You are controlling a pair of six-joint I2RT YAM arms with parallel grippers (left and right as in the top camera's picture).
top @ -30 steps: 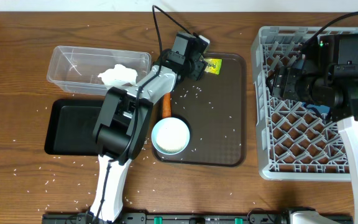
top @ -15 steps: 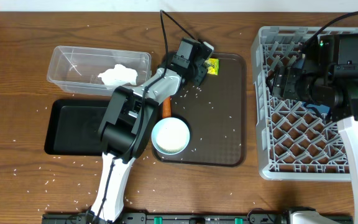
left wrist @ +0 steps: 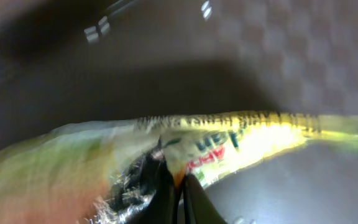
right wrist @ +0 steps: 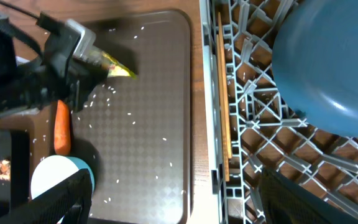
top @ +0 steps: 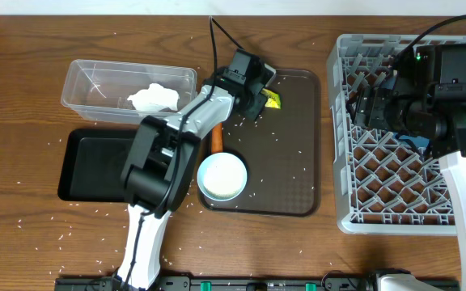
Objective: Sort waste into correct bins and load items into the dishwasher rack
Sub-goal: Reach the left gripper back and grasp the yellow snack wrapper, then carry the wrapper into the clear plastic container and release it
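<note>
My left gripper [top: 262, 95] is at the back of the brown tray [top: 298, 174], shut on the yellow-green foil wrapper [top: 273, 99]. Up close, the wrapper [left wrist: 247, 130] is pinched between the closed fingertips [left wrist: 179, 186]. An orange carrot [top: 216, 137] and a cup with a light blue outside [top: 222, 177] sit on the tray's left side, among rice grains [top: 253, 121]. The white tissue [top: 152, 99] lies in the clear tub [top: 87, 81]. My right gripper [right wrist: 179, 205] hangs open and empty over the rack's left edge, beside the dark-blue plate [right wrist: 328, 68] in the rack [top: 395, 202].
The black tub [top: 95, 166] lies in front of the clear one, with a brown lump [right wrist: 3, 167] inside it. A thin wooden stick [right wrist: 224, 93] lies along the rack's left side. Rice grains are scattered over the wooden table [top: 23, 222].
My left gripper has closed on the wrapper, which has shifted slightly under the fingers. The right arm has not moved.
</note>
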